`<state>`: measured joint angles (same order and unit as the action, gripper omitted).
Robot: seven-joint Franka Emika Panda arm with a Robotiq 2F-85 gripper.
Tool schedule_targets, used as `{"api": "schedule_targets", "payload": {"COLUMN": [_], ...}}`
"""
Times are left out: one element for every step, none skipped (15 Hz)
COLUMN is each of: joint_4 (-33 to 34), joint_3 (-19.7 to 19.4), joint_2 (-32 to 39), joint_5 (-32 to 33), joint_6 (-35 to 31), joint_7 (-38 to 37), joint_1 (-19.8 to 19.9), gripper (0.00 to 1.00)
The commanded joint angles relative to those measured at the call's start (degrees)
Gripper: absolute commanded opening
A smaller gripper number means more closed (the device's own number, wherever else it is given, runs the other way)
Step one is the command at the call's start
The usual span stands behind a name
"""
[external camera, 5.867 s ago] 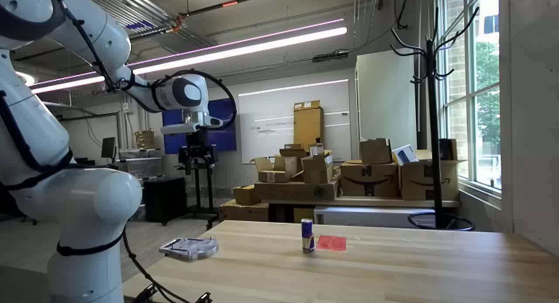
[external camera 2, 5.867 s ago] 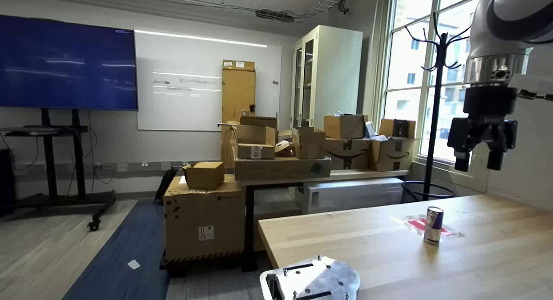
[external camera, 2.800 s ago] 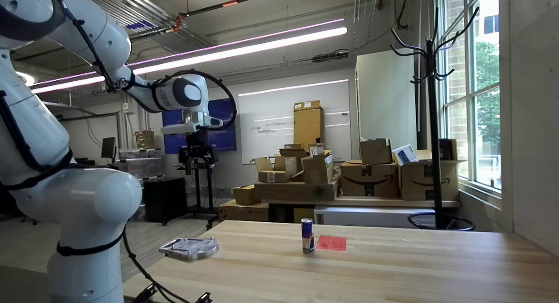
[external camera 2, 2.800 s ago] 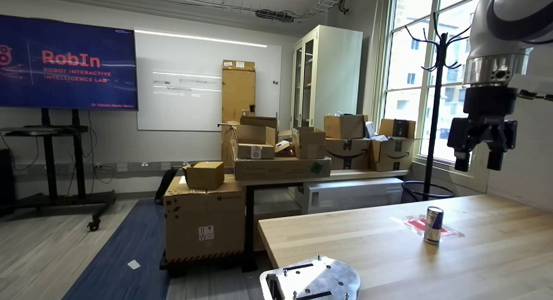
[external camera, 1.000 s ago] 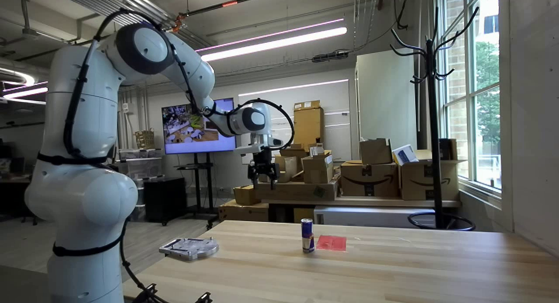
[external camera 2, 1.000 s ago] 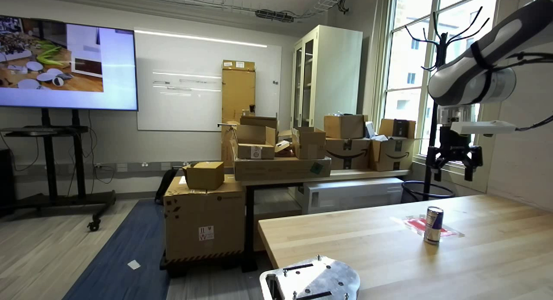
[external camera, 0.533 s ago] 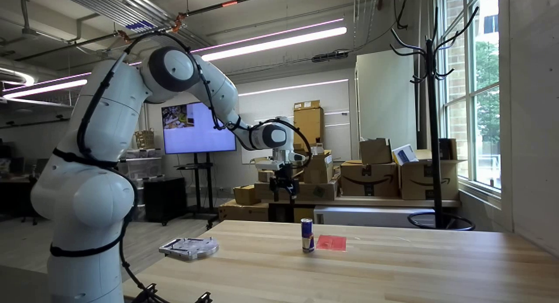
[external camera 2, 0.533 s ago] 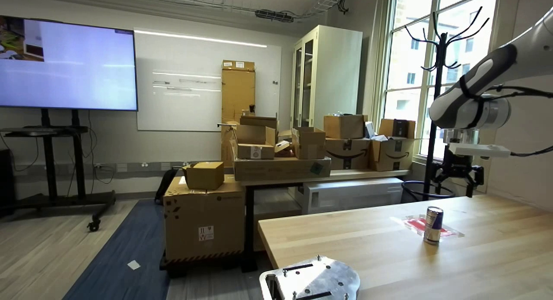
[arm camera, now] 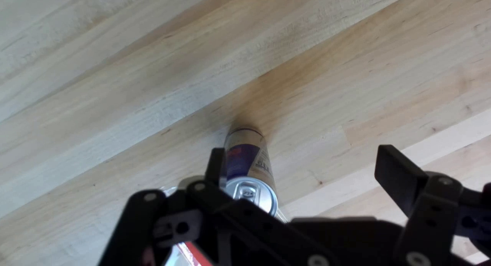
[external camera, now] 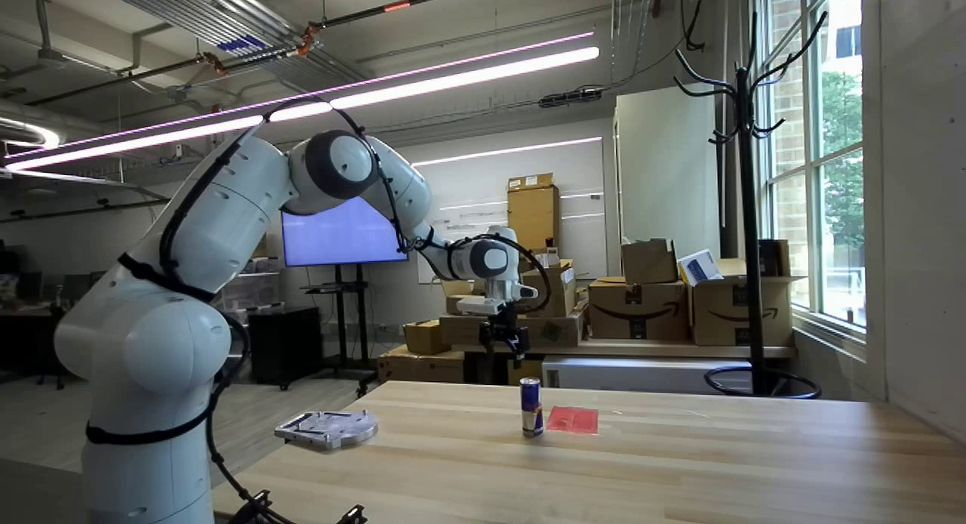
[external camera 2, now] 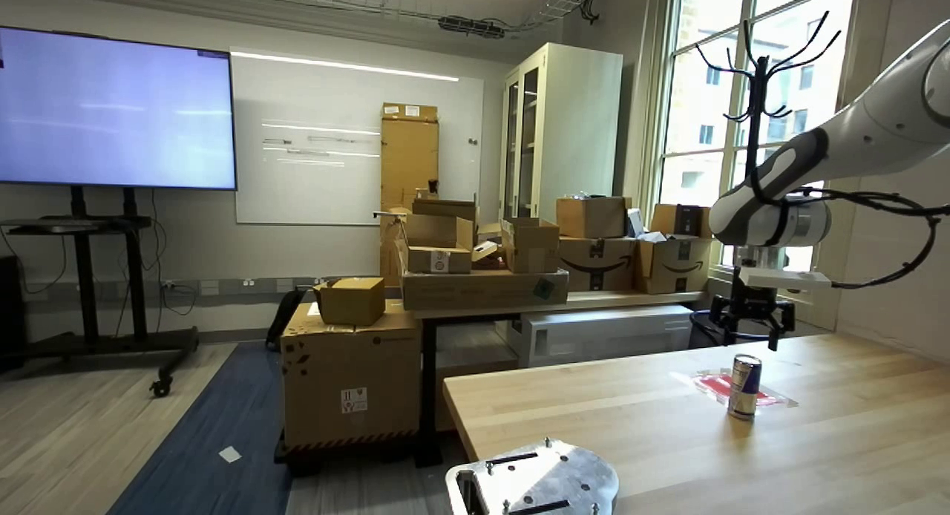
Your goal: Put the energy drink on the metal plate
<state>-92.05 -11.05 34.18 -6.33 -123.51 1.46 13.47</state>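
In both exterior views the gripper [external camera 2: 752, 343] is hanging, jaws parted, the energy drink [external camera 2: 744, 389] standing toward the tabletop's [external camera 2: 668, 448] far edge, the metal plate [external camera 2: 545, 478] lying at its left edge.

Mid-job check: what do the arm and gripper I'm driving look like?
The arm is white and smoothly rounded, with a dark joint ring. A black cable runs along it, and black straps wrap around it. The gripper is black, with two jaws and round screw heads.
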Motion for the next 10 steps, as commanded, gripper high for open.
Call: {"api": "schedule_targets", "payload": {"joint_4": [9.21,10.78,11.93,13.07,14.16,15.07,16.00,17.02,17.92,18.74], "joint_3": [0.08,0.01,0.09,0.23,0.35,0.49,0.54,0.66,0.75,0.71], "joint_2": [5.34,6.33,7.19,8.06,8.93,9.72,10.48,11.41,12.28,13.04], "joint_5": [2.81,3.23,3.45,3.49,3.44,3.34,3.36,3.22,3.06,3.05], "joint_6": [3.91,4.76,5.11,5.86,6.58,7.10,7.73,8.28,8.83,9.14], "joint_7": [-1.62,-1.43,-1.13,-0.92,-0.74,-0.57,-0.51,-0.49,-0.46,-0.59], "joint_1": [0.54,0.76,1.05,1.39,1.70,1.95,2.10,2.30,2.53,2.69], "gripper": [1.00,1.00,1.00,1.00,1.00,1.00,1.00,1.00,1.00,1.00]}}
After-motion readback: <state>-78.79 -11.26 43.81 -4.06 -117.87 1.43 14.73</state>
